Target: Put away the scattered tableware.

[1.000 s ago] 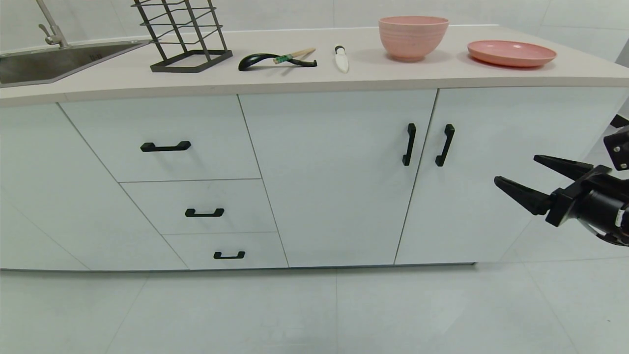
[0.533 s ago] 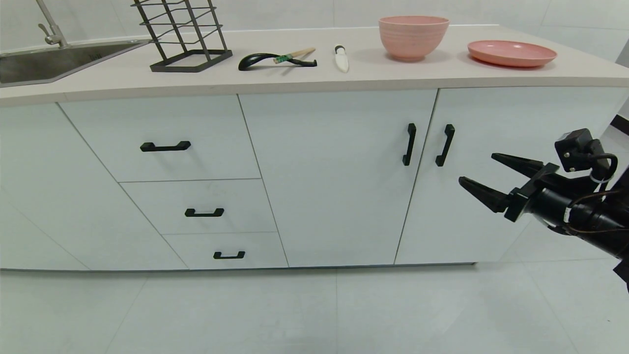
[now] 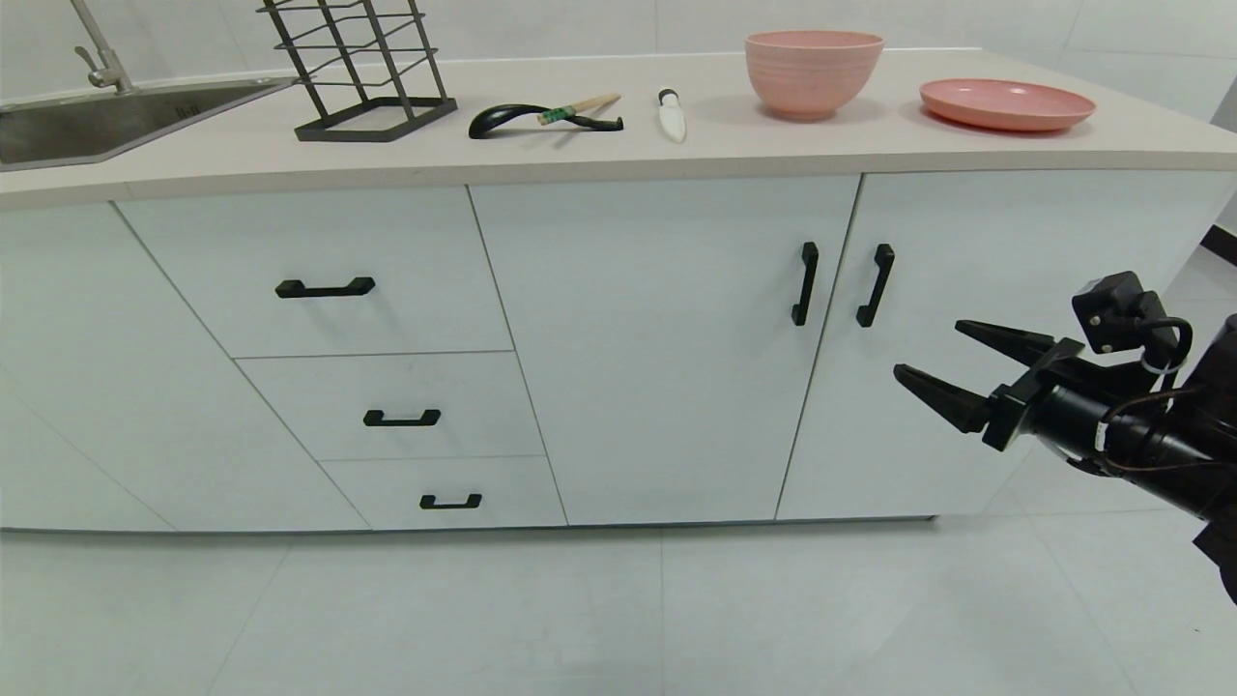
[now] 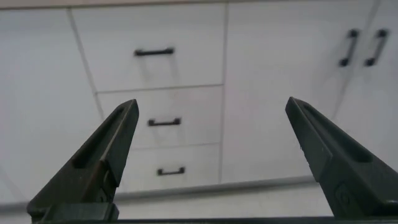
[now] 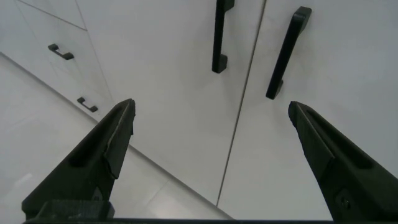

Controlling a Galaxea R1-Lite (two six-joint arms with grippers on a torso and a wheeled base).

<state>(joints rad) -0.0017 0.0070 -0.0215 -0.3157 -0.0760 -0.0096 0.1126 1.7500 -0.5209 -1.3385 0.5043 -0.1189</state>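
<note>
Risks jamming right gripper (image 3: 928,348), splayed empty like left gripper (image 4: 211,106), across 2 adjacent handles (image 3: 877,283), missing clean grip.

Bright, even light leaves only faint soft shadows beside the pink bowl (image 3: 813,72) on the pale countertop (image 3: 580,155).

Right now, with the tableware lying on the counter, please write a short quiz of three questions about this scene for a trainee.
1. True or false: the pink bowl stands on the pink plate.
2. Which lies nearest the wire rack? A) black spoon B) white utensil C) pink plate
3. Fill in: the right gripper is ____ (open or shut).

Key:
1. False: pink bowl and pink plate stand apart on the counter.
2. A.
3. Open.
</note>
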